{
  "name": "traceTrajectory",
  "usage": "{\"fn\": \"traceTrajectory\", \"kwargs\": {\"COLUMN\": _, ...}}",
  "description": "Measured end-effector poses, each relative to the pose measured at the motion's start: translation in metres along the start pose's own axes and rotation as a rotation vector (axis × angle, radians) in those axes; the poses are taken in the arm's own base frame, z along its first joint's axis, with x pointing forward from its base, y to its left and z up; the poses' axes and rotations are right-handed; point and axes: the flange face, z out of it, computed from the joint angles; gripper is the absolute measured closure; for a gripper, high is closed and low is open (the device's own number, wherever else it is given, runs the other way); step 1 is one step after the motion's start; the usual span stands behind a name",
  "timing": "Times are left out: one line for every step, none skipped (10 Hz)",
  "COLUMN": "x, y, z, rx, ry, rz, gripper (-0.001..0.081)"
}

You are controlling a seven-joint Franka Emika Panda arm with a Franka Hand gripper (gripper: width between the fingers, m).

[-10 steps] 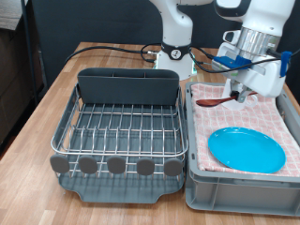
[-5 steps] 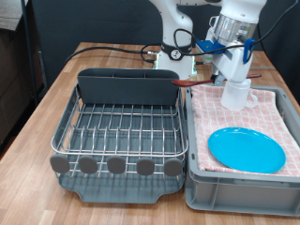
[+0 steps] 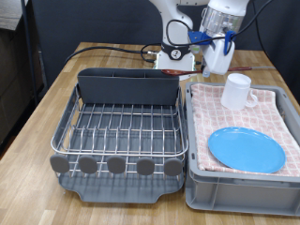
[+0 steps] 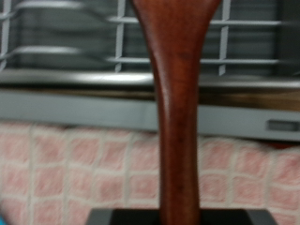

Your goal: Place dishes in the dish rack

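wooden spoon (image 4: 178,112) fills the wrist view, blurred; its wide upper end is cut off by the frame edge and its lower end runs behind a dark blurred strip, so the fingers are out of sight there. in the exterior view only thin red ends of the spoon (image 3: 246,69) poke out beside the gripper (image 3: 217,62); the middle is hidden behind it, and jaw contact is too small to read. arm is cut off by the exterior view's top. grey crate (image 3: 192,178) is cut by the exterior view's right edge. dish rack (image 4: 66,42) shows in the wrist view only as blurred wires, partly behind the spoon.
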Motion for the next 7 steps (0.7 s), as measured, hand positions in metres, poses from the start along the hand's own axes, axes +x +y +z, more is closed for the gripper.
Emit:
{"fn": "traceTrajectory", "kwargs": {"x": 0.014, "y": -0.002, "z": 0.000, "rx": -0.024, "ry": 0.005, "rz": 0.039, "gripper": 0.0722}}
{"fn": "traceTrajectory", "kwargs": {"x": 0.027, "y": -0.003, "z": 0.001, "rx": -0.044, "ry": 0.001, "rz": 0.075, "gripper": 0.0722}}
{"fn": "traceTrajectory", "kwargs": {"x": 0.041, "y": -0.005, "z": 0.002, "rx": -0.057, "ry": -0.006, "rz": 0.103, "gripper": 0.0722}}
{"fn": "traceTrajectory", "kwargs": {"x": 0.054, "y": -0.006, "z": 0.003, "rx": -0.061, "ry": -0.013, "rz": 0.123, "gripper": 0.0722}}
{"fn": "traceTrajectory", "kwargs": {"x": 0.067, "y": -0.006, "z": 0.003, "rx": -0.064, "ry": -0.022, "rz": 0.141, "gripper": 0.0722}}
{"fn": "traceTrajectory", "kwargs": {"x": 0.080, "y": -0.007, "z": 0.002, "rx": -0.071, "ry": -0.028, "rz": 0.159, "gripper": 0.0722}}
{"fn": "traceTrajectory", "kwargs": {"x": 0.093, "y": -0.009, "z": 0.001, "rx": -0.083, "ry": -0.042, "rz": 0.169, "gripper": 0.0722}}
